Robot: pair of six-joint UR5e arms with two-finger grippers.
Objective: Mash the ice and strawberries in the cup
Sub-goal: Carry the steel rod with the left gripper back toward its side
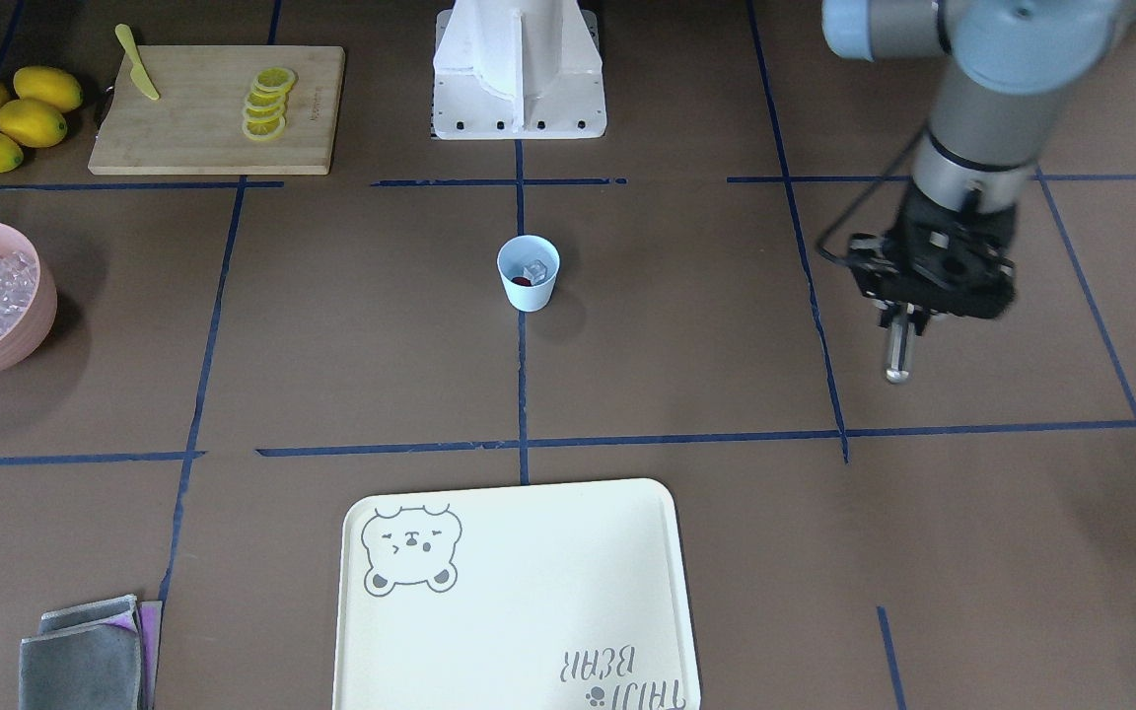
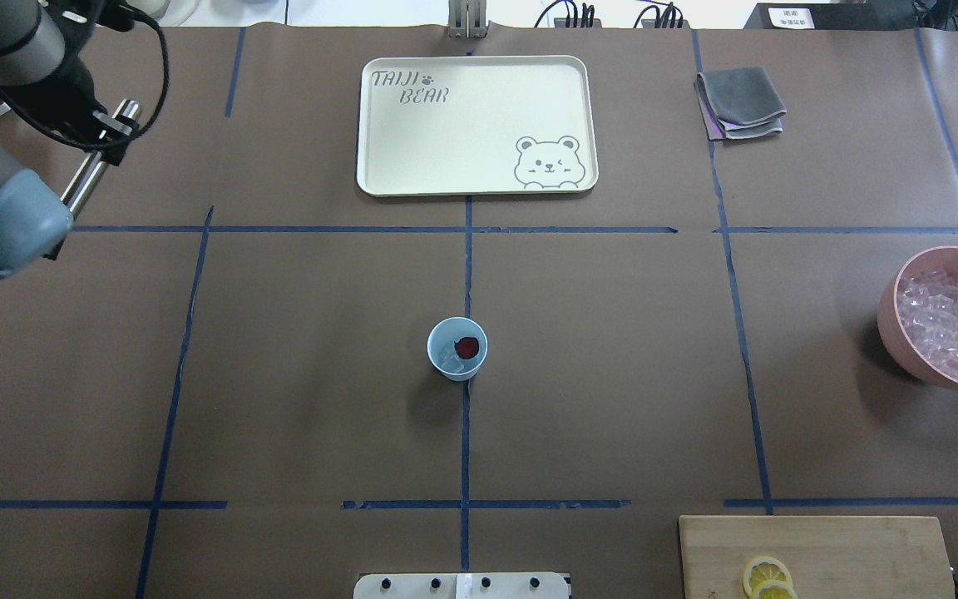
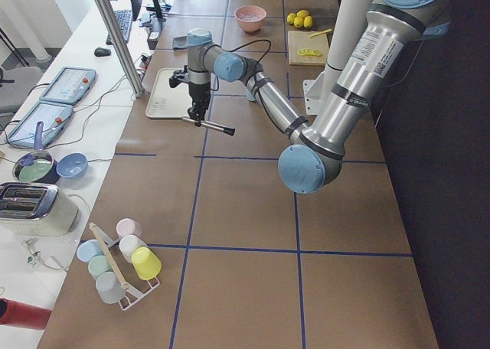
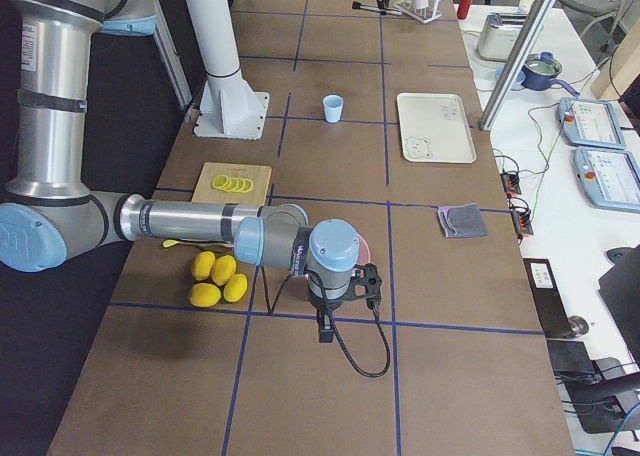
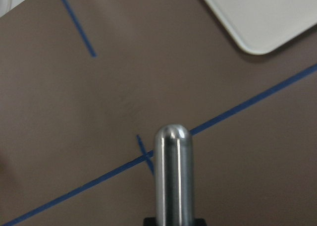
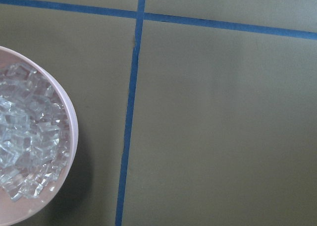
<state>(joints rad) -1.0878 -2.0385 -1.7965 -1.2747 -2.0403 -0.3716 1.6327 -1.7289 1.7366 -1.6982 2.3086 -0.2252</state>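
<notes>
While a steel muddler [image 1: 898, 352] is clamped in the left jaws, well to the left of the cup [image 1: 529, 288], the right jaws are wide open and empty.

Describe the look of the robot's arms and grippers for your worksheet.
Both the left arm and right arm are silver-grey tubes with pale blue joint caps. The left gripper and right gripper are black, each with a looping black cable.
</notes>
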